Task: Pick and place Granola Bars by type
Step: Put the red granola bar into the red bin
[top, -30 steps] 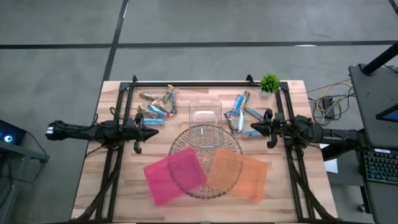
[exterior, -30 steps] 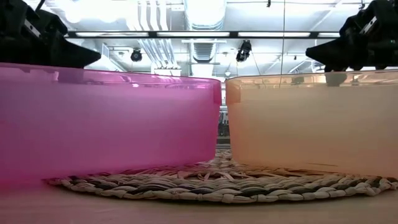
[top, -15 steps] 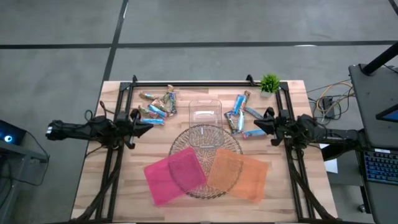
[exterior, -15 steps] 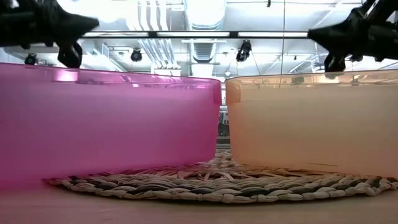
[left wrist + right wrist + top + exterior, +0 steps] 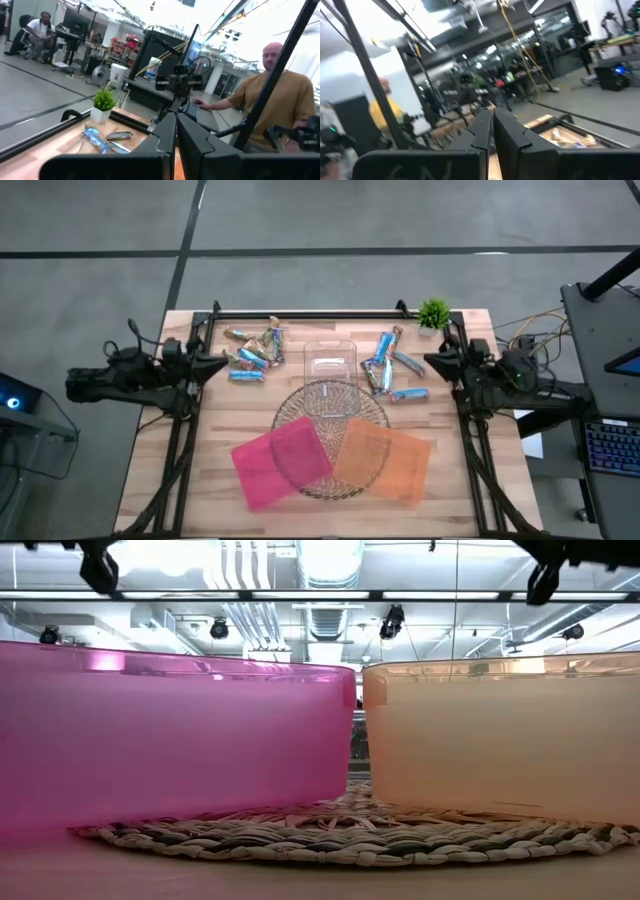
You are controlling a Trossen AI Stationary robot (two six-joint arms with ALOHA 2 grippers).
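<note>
Wooden bench (image 5: 200, 490) fills the middle of the high view, round woven mat (image 5: 330, 405) at its centre under the tall pink tub (image 5: 280, 462) and tall orange tub (image 5: 382, 462). Two clusters of shiny wrapped Granola Bars: left cluster (image 5: 252, 350) just right of the left hand (image 5: 212, 362), right cluster (image 5: 392, 368) just left of the right hand (image 5: 436, 363). Both hands pinched shut, empty. Since a second ago both have pulled outward toward the bench edges.

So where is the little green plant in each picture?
High view: plant, upper right of the picture.
Low view: not in it.
Left wrist view: plant stands beyond the blue bars.
Right wrist view: not in it.
Shared landmark: Granola Bars lying near it.
</note>
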